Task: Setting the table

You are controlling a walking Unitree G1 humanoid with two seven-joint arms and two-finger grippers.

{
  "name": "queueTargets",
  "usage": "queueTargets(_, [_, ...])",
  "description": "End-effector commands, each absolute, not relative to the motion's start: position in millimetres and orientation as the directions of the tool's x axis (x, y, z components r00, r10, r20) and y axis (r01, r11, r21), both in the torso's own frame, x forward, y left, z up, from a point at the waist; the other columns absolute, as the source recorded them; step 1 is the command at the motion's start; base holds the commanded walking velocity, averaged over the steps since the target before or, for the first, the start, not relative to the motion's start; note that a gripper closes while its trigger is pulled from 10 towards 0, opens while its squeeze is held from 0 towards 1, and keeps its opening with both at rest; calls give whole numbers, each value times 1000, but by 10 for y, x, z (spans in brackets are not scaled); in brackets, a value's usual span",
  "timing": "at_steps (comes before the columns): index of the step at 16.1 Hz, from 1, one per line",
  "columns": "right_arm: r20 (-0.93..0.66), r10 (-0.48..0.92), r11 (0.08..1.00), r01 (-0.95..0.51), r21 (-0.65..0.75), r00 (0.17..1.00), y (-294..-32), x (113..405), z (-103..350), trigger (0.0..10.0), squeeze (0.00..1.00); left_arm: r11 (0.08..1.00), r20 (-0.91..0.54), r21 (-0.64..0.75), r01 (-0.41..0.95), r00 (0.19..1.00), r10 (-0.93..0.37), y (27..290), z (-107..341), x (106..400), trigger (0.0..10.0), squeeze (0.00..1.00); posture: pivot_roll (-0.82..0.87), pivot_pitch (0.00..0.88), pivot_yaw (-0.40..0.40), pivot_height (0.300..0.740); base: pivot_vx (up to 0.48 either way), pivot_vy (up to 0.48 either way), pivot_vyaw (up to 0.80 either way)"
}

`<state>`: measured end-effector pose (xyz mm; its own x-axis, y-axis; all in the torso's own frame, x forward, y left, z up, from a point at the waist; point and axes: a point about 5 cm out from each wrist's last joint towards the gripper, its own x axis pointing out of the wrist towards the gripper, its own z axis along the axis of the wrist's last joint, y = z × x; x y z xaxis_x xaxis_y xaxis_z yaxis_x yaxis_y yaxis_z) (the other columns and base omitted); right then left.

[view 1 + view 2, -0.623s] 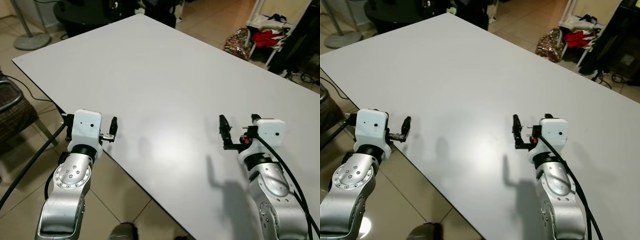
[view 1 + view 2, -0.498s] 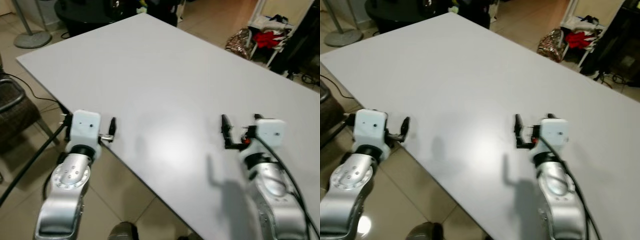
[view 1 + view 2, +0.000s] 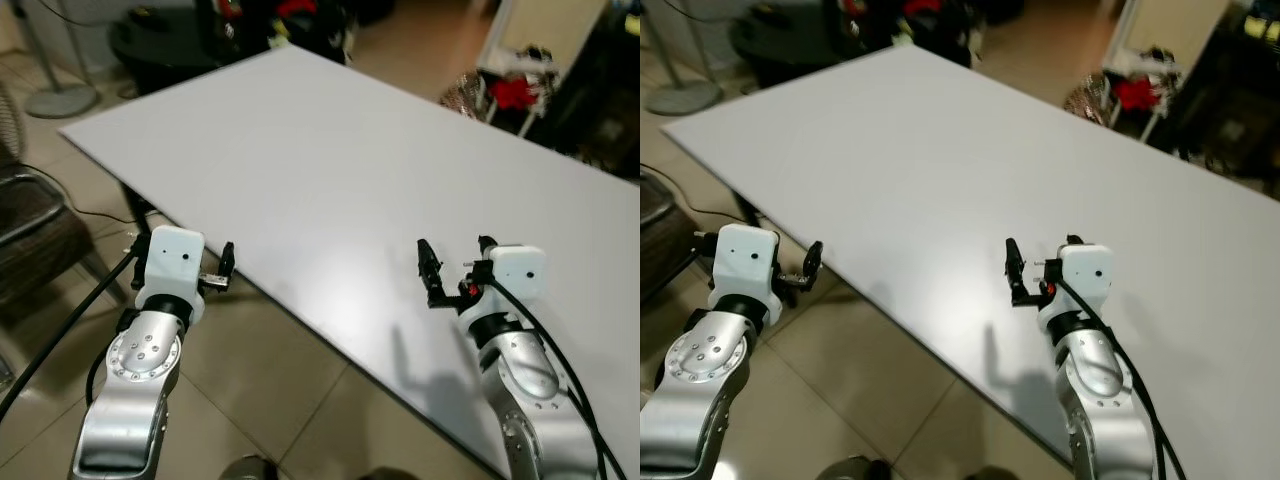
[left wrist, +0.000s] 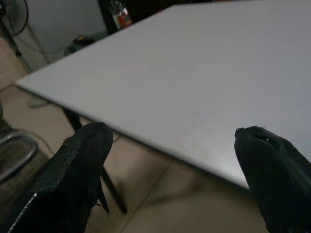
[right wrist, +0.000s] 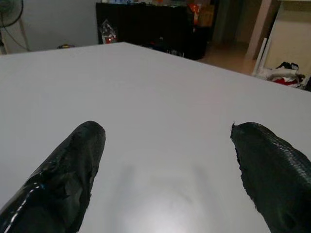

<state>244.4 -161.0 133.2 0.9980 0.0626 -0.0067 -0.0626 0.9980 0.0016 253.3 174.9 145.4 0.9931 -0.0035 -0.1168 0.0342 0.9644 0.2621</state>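
A large bare white table stretches ahead, with nothing on its top. My left gripper hangs just off the table's near edge, over the tiled floor, fingers apart and empty; the left wrist view looks between its fingers at the table's edge. My right gripper hovers over the tabletop close to the near edge, open and empty, and its wrist view shows bare white surface between the fingers.
A wicker chair with a metal frame stands at my left. A fan base and a dark low table sit beyond the far corner. Red clothes and clutter lie at the back right. Tiled floor lies below me.
The whole view has shifted: the table's near edge sits farther off and more floor shows. The left gripper, earlier at the table's edge, is now over floor. Both grippers stay open.
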Motion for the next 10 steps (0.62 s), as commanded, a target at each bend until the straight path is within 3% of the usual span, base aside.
queueTargets(1, [-22,42,999,-42,5,999,-1651,2440,1296,10000,1000,960,-117,277,30,993,3,1784,1448,2532,10000,0,-45,68,-47,740,0,319,800])
queueTargets(3, [-21,17,999,-17,31,1000,-1669,2444,1287,10000,980,959,-117,280,33,993,0,1790,1449,2540,10000,0,-40,61,-43,740,0,321,0])
queueTargets(4, [-23,5,999,-4,46,1000,-1673,2451,1280,10000,604,958,-116,285,37,993,-4,1795,1452,2545,10000,0,-35,55,-41,740,0,322,0])
queueTargets(6, [-32,1,998,1,58,999,-1651,2457,1252,10000,412,956,-113,289,41,994,-8,1796,1459,2553,10000,0,-28,44,-35,740,0,326,0])
queueTargets(7, [-56,9,997,-4,83,998,-1619,2455,1220,10000,43,956,-112,288,51,994,-19,1789,1462,2556,10000,0,-25,37,-31,740,0,352,0])
queueTargets(10, [-67,5,992,3,124,998,-1619,2448,1197,10000,0,956,-116,288,53,993,-21,1789,1446,2553,10000,0,-23,27,-30,740,0,365,0])
